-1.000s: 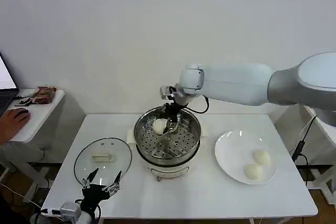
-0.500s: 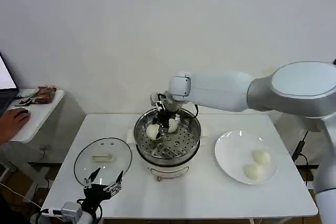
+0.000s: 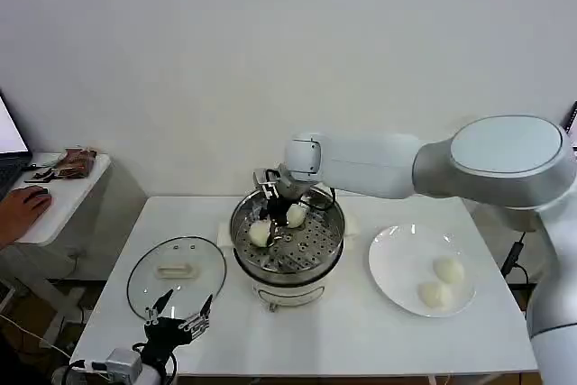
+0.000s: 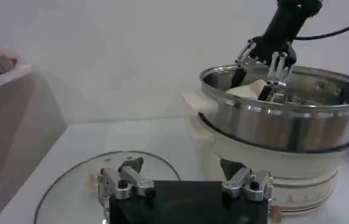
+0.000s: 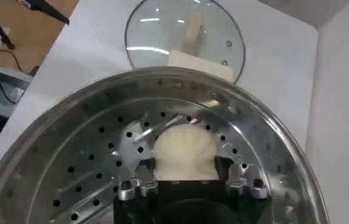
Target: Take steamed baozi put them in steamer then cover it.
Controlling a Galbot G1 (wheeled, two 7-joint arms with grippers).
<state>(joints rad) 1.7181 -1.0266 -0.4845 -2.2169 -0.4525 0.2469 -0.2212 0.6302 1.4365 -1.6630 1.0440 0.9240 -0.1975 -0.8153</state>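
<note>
Your right gripper (image 3: 287, 215) has swung toward the steamer's (image 3: 315, 263) 11 o'clock rim, jaws clamped on a baozi (image 5: 184, 152) just above the perforated floor. Another bun (image 3: 259, 234) lies at 1 o'clock. Left gripper (image 4: 185, 182) waits, jaws spread, over the cover (image 3: 177, 274) on the bench (image 3: 361, 331).

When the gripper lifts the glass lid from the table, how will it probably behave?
The cover looks like rigid glass with a metal rim, so probably stiff, fragile and rather heavy for its thinness. It lies flat, so rolling seems unlikely. Its smooth dome may be slippery; the white handle seems the safer hold for the left gripper.
</note>
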